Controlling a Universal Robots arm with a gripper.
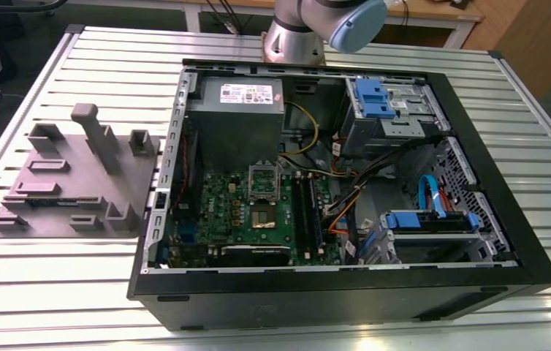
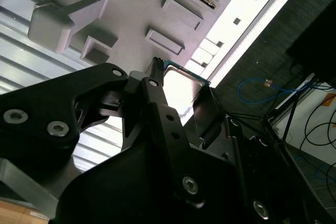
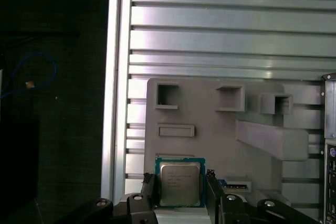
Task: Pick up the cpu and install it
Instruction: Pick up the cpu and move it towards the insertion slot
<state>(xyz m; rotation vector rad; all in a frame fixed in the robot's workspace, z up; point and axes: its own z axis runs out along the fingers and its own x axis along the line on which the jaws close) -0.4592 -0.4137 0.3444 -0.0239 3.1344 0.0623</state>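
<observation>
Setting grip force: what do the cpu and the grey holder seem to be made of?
The cpu: silvery metal lid with a dull brushed sheen, on a thin green-rimmed base, probably circuit laminate. The grey holder: matte, even grey with blocky pockets and ribs, likely moulded or printed plastic. The tool clamps the cpu by two opposite edges.
</observation>
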